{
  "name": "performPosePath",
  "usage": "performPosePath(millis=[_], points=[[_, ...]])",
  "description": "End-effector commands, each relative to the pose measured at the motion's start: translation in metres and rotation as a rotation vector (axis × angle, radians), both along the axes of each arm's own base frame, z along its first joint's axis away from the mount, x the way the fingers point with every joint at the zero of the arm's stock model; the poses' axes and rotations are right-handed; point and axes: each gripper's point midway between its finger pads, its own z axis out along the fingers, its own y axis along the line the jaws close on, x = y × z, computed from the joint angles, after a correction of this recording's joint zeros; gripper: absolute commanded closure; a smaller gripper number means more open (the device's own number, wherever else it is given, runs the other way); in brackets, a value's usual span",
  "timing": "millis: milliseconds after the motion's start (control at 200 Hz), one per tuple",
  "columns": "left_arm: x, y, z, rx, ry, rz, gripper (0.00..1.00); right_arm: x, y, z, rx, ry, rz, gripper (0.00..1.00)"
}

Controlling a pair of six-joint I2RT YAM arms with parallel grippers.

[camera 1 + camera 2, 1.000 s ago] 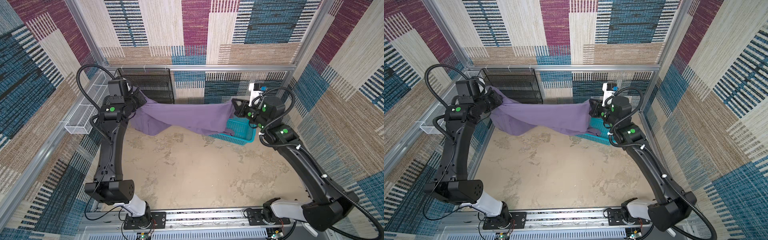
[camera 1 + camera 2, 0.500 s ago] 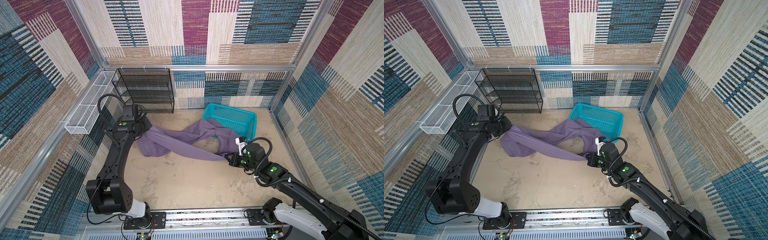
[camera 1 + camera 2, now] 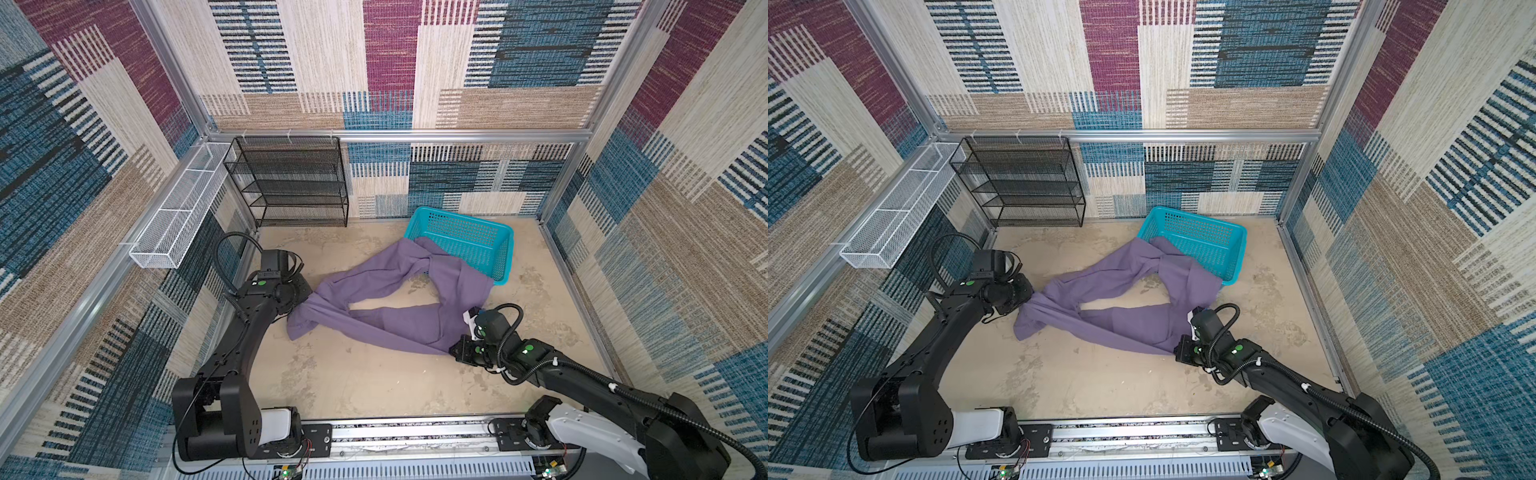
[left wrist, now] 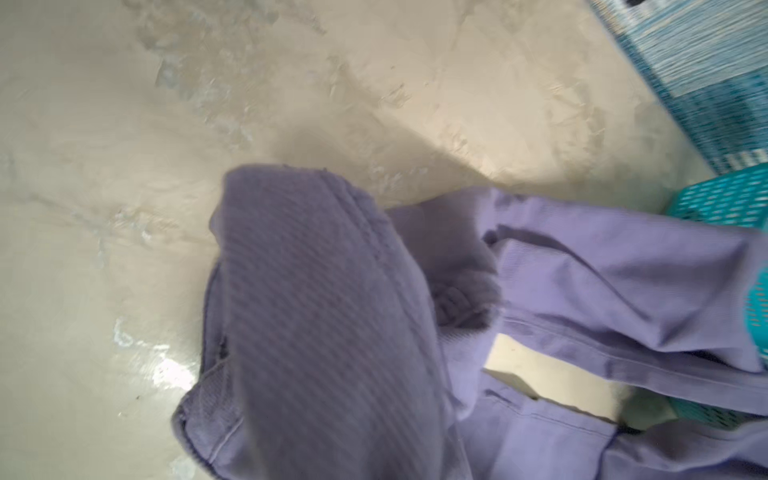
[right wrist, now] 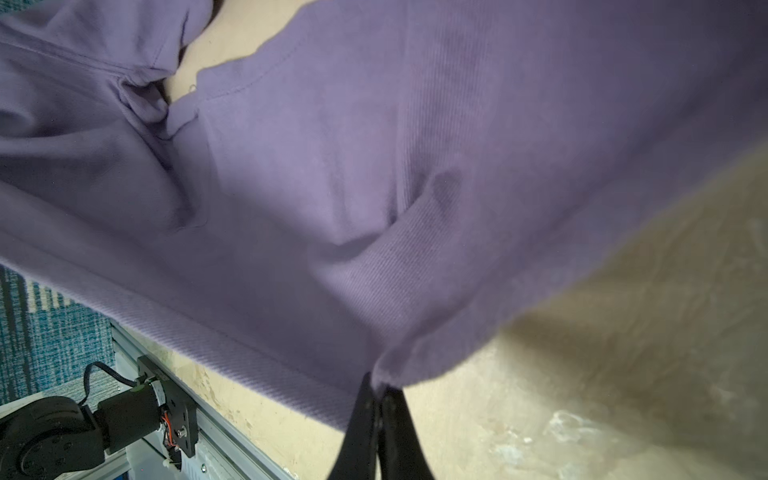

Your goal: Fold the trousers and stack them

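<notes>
since the trousers (image 3: pixel 399 320) are thin, soft cloth with no stiffness of their own, i judge them light and limp: they will sag, slide and bunch wherever they are not held. they lie sprawled over the middle of the counter (image 3: pixel 353 382), legs looped around a bare patch, one end draped over the near rim of the teal basket (image 3: pixel 500 237) by the far right corner, the other reaching toward the left edge. the right hand (image 5: pixel 380 388), low over the counter toward the near right corner, has its fingers (image 5: pixel 359 419) pressed almost together on an edge corner of the cloth. the left hand (image 3: pixel 300 296) sits at the cloth's left end, but purple fabric lies bunched over it in the wrist view, so i cannot tell whether it is clamped. the best holds look like the hems or waistband corners, where seams give thicker stuff to bite
</notes>
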Motion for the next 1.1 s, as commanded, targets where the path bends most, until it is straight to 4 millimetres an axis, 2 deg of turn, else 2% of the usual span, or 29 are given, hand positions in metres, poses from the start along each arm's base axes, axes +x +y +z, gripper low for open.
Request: performPosePath(millis=[0,55,120,150,220,356,481,546,601,621,676,746,826,977,1092], points=[[-0.002,0.015,0.001,0.046,-0.019,0.09,0.78,-0.005,-0.008,-0.003,-0.063,0.028,0.0,0.71],[-0.009,0.019,0.002,0.05,-0.002,0.129,0.72,-0.005,-0.01,0.001,-0.099,0.024,0.015,0.58],[-0.016,0.023,0.008,0.058,0.002,0.169,0.59,-0.003,-0.017,0.01,-0.148,0.006,0.008,0.5],[-0.022,0.027,0.012,0.069,0.007,0.198,0.53,0.0,-0.021,0.017,-0.17,-0.012,-0.006,0.48],[-0.034,0.033,0.021,0.08,-0.004,0.246,0.49,0.014,-0.029,0.044,-0.186,-0.092,-0.067,0.42],[-0.061,0.038,0.032,0.076,-0.043,0.31,0.3,0.055,-0.038,0.103,-0.208,-0.268,-0.209,0.3],[-0.07,0.034,0.049,0.036,-0.114,0.323,0.18,0.109,-0.049,0.138,-0.181,-0.357,-0.295,0.23],[-0.07,0.03,0.064,0.021,-0.16,0.31,0.18,0.136,-0.063,0.153,-0.143,-0.391,-0.334,0.23],[-0.067,0.025,0.075,0.015,-0.19,0.291,0.21,0.158,-0.08,0.169,-0.196,-0.45,-0.379,0.22],[-0.066,0.022,0.078,0.014,-0.198,0.279,0.24,0.165,-0.088,0.173,-0.224,-0.462,-0.402,0.22],[-0.06,0.013,0.083,0.01,-0.211,0.244,0.41,0.184,-0.103,0.184,-0.261,-0.49,-0.435,0.21],[-0.047,-0.006,0.085,0.015,-0.221,0.175,0.49,0.207,-0.124,0.181,-0.273,-0.48,-0.482,0.21],[-0.026,-0.037,0.077,0.027,-0.214,0.072,0.51,0.23,-0.151,0.157,-0.268,-0.412,-0.527,0.25],[0.01,-0.104,0.053,-0.009,-0.211,-0.119,0.37,0.261,-0.175,0.116,-0.292,-0.319,-0.531,0.28],[0.032,-0.153,0.03,-0.042,-0.212,-0.252,0.26,0.276,-0.181,0.096,-0.269,-0.281,-0.516,0.31]])
